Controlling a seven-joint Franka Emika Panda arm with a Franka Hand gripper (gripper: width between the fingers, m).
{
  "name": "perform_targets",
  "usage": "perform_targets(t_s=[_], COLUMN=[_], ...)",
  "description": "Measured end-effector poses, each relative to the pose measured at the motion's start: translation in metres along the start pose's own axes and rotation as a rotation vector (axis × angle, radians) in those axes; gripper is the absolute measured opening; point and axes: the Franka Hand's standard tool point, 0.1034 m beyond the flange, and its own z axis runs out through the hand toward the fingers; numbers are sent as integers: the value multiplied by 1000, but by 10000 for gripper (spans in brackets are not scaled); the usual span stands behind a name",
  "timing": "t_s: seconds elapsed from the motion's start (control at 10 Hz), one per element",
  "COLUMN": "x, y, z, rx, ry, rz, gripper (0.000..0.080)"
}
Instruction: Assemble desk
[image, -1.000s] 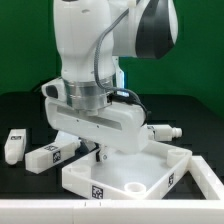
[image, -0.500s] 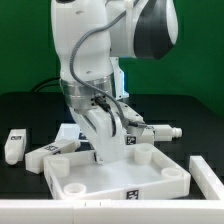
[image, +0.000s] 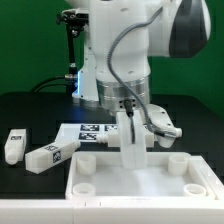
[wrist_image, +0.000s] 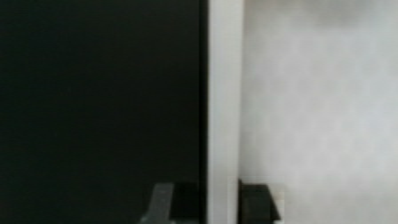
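The big, round, shiny white plastic robot arm (image: 140, 55) has a dark grey rounded cap (image: 193, 30) on one joint. A thin grey cable (image: 117, 52) loops down its front to a silver metal ring (image: 110, 95).

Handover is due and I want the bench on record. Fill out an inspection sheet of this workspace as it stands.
Surface: black table, carrying the parts.
Job's things: desk top lies flat, and its visible corner sockets look empty. A leg block and a second leg block lie loose at the exterior view's left. A third white part, likely a leg, is half hidden behind the arm.
Clutter: nothing seen; only the marker board lies behind the desk top.
Grippers: tool shut on the desk top's rear rim, a thin white wall between its fingertips.
Cables: a dark cable loops along the arm.
Surroundings: green backdrop; black stand.
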Motion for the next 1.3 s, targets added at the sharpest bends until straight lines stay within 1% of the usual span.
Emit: perform_targets(t_s=[0.2,0.5,0.6,0.7,0.8,0.9,1.0,1.1,1.2,1.3], x=[0,1,1,-1,-10,-25,-36,-40,-38,-37], y=[0,1,1,0,3,6,13,17,18,18], z=[2,3,3,2,-6,-19,-27,-32,-30,-30], rx=[-8,-9,-10,-9,-24,-14,-33,-41,-45,-44], ry=[30,27,27,26,17,9,-6,-10,-9,-10], rz=[-30,-34,-50,-52,-120,-232,-354,-404,-415,-513], gripper=[71,72,242,431,431,588,588,637,646,646])
